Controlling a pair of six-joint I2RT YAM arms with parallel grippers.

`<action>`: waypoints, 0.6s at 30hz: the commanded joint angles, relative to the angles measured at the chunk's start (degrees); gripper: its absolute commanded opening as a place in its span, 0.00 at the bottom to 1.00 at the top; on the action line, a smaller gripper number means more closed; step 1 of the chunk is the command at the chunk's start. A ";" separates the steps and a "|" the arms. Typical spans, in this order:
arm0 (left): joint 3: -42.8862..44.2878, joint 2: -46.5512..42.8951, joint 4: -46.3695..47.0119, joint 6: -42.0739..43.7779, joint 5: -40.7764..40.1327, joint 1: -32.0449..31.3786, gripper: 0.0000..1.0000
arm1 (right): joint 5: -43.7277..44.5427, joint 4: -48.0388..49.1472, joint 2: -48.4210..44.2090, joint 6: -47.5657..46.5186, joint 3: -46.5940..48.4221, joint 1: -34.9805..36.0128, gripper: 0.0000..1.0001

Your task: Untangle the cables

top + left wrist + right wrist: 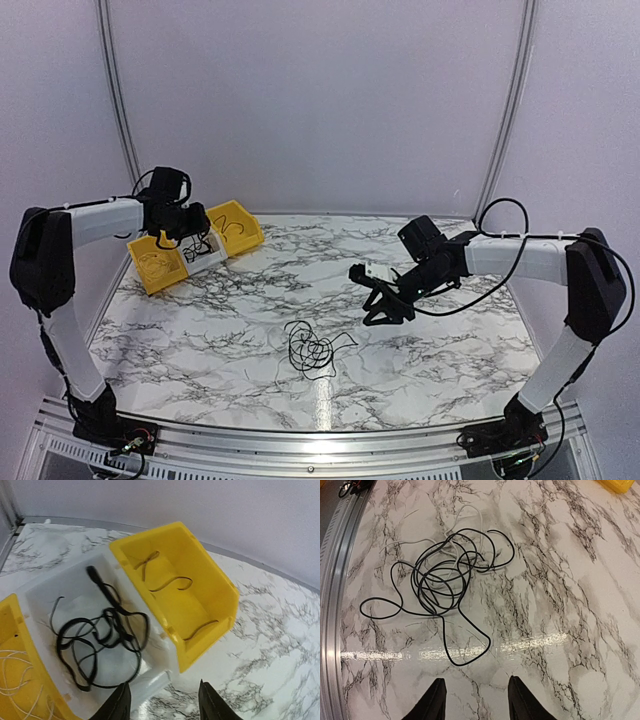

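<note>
The cables lie as a loose tangle of thin black loops on the marble table, near the middle front. In the right wrist view the tangle also holds a pale wire, and one black loop trails toward my fingers. My right gripper hovers open to the right of the tangle, nothing between its fingers. My left gripper is open and empty above the bins at the back left. Under it a black cable lies coiled in a white bin.
A yellow bin right of the white one holds a few brownish cords. Another yellow bin on the left holds pale wires. The three bins sit in a row at the table's back left. A metal rail runs along the table's front edge.
</note>
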 commanded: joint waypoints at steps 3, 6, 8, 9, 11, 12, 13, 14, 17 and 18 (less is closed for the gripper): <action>-0.60 -4.95 1.52 13.09 -1.49 -16.32 0.49 | 0.08 1.08 -1.83 -0.30 1.57 0.60 0.43; -2.40 -10.57 2.84 16.69 -5.65 -24.18 0.63 | -0.03 1.55 -1.98 -0.74 1.14 0.60 0.43; -7.65 -17.06 9.19 18.59 -9.78 -29.56 0.93 | -0.17 1.55 -1.23 -0.69 1.13 0.60 0.43; -12.30 -20.53 14.53 19.44 -9.85 -31.41 0.98 | -0.24 1.32 -0.65 -0.63 1.27 0.65 0.43; -20.22 -25.47 21.49 17.10 -12.22 -32.90 0.99 | -0.58 0.85 0.71 -0.45 1.67 0.68 0.43; -22.21 -26.44 21.88 14.90 -15.10 -32.97 0.99 | -0.68 0.76 1.40 -0.20 1.85 0.74 0.43; -23.21 -26.71 20.55 13.77 -17.94 -32.98 0.99 | -0.70 0.72 2.07 0.02 2.06 0.92 0.43; -23.46 -26.61 18.19 14.18 -19.08 -32.96 0.99 | -0.66 0.92 2.80 0.44 2.32 1.06 0.43; -24.40 -25.86 16.28 17.91 -19.33 -33.52 0.99 | 0.49 2.72 5.07 2.70 3.51 1.25 0.43; -24.53 -25.89 16.06 17.89 -19.28 -33.62 0.99 | 0.66 2.85 6.10 3.38 4.36 1.30 0.43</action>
